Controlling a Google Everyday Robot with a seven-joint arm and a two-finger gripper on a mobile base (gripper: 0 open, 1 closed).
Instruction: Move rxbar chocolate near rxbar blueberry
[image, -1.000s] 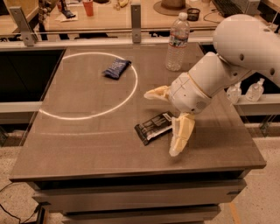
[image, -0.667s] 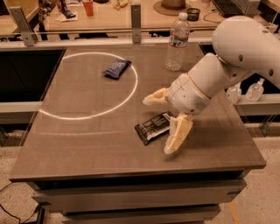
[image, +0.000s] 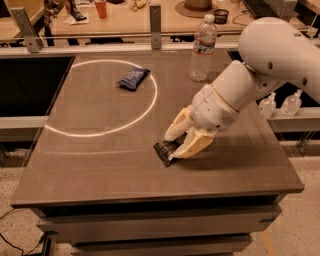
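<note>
- counter (image: 75, 165): carries all items below; marked with a white ring (image: 85, 135).
- rxbar blueberry (image: 133, 78): lies flat inside the ring toward its 1 o'clock side. Long axis runs 8 to 2 o'clock. Serves as the destination.
- rxbar chocolate (image: 163, 149): lies flat at 5 o'clock from the blueberry, well apart. Mostly covered by the gripper. Free end points to 8 o'clock; long axis judged 8 to 2.
- gripper (image: 170, 146): sits low on the counter. jaws narrowed across the bar's width, not yet pinching it, likely the shortest span for a secure hold.
- water bottle (image: 203, 47): stands upright at 1 o'clock from the gripper.
</note>
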